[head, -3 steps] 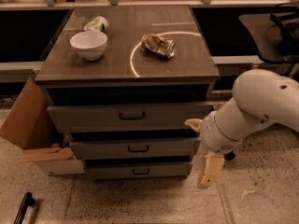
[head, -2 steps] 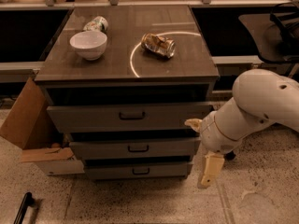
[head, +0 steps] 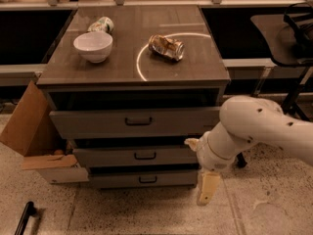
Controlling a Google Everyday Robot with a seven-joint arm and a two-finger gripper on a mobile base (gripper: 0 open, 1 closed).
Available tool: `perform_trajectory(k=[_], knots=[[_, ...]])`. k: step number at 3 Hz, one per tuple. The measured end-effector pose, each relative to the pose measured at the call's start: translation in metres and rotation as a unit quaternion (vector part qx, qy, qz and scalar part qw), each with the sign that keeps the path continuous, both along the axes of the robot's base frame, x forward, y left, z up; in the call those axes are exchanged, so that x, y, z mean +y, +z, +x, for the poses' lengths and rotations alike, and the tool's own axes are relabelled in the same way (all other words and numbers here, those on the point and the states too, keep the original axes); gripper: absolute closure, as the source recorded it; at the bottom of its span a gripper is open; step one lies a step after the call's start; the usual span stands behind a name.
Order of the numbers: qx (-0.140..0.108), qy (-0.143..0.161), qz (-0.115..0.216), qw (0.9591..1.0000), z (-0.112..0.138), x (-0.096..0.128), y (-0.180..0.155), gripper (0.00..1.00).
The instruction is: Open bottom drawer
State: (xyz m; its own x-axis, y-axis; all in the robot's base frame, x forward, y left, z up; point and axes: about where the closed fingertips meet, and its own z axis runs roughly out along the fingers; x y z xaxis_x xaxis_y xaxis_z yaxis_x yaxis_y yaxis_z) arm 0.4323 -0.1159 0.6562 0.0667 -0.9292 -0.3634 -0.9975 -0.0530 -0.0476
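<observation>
The bottom drawer [head: 117, 179] is the slimmest grey-brown front at the foot of the cabinet, with a small dark handle [head: 147, 179] at its centre. It stands about flush under the middle drawer [head: 112, 156]. My gripper [head: 200, 166] hangs at the right end of the middle and bottom drawer fronts, right of the handle and apart from it. Its cream fingers are spread open and hold nothing: one fingertip [head: 191, 143] is by the middle drawer, the other [head: 207, 190] points down near the floor. My white arm [head: 259, 126] comes in from the right.
The top drawer [head: 98, 123] juts out slightly. On the cabinet top [head: 195, 62] are a white bowl [head: 93, 46], a crushed can [head: 167, 47] and a lying can [head: 100, 24]. A cardboard box [head: 34, 131] leans at the left. A black chair [head: 288, 33] stands right. A black bar [head: 24, 218] lies on the floor.
</observation>
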Motion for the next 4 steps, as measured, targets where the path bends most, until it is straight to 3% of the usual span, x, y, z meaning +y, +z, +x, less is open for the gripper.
perform_trajectory(k=[3, 4], knots=[[0.032, 0.009, 0.015, 0.9993, -0.001, 0.052, -0.168, 0.00], [0.030, 0.007, 0.011, 0.9995, -0.001, 0.052, -0.172, 0.00]])
